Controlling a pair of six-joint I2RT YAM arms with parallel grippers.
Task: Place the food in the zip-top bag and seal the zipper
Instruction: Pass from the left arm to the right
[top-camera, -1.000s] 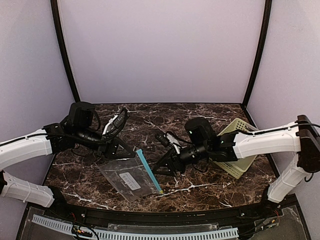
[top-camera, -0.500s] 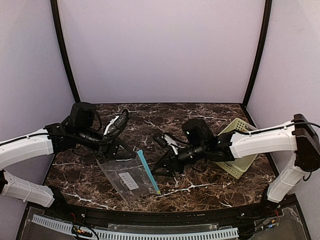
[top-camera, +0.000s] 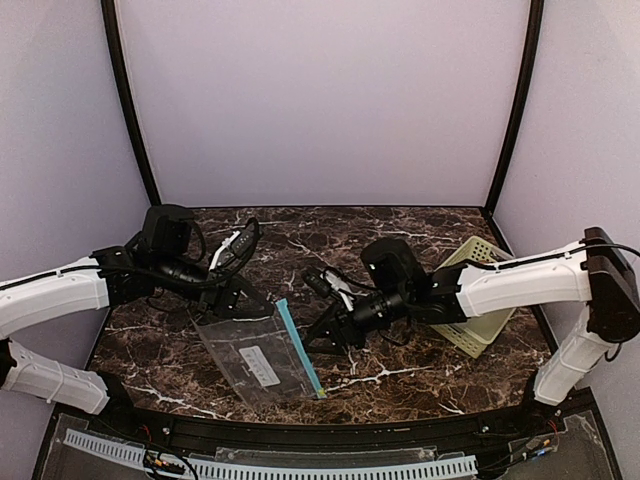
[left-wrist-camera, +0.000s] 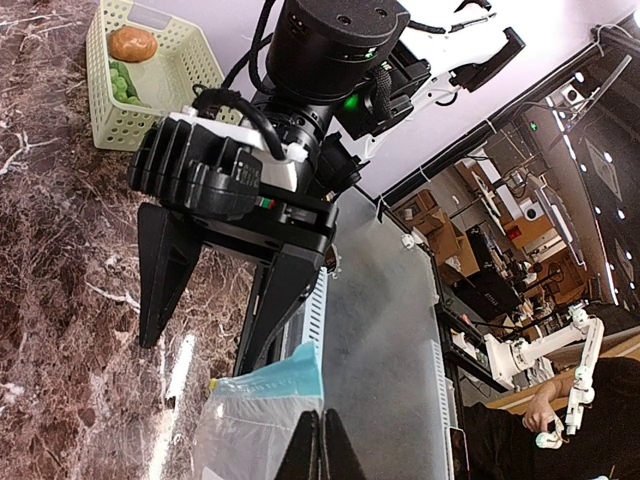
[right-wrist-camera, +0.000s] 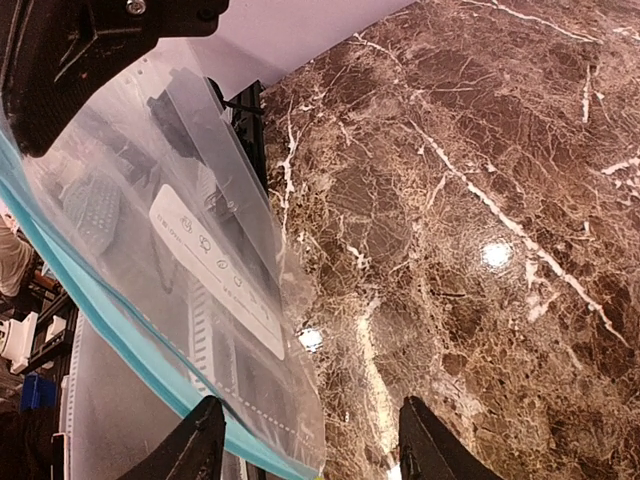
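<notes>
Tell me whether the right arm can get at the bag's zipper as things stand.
Probably yes. The right gripper is open and close beside the zipper, with nothing between them. The left gripper is shut on the zip-top bag and holds one end up, presenting that edge.

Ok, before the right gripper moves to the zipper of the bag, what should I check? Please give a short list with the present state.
1. Hold of the left gripper on the clear plastic zip-top bag: ok, it is shut on the bag's edge.
2. Readiness of the right gripper: ok, it is open and faces the teal-blue zipper strip.
3. Bag mouth open: cannot tell; the strip looks flat.
4. Bag free inside: ok, only its white label shows.
5. Food located: ok, the brown-orange oval potato and the bright green lumpy vegetable lie in the pale green slotted basket, not yet bagged.
</notes>
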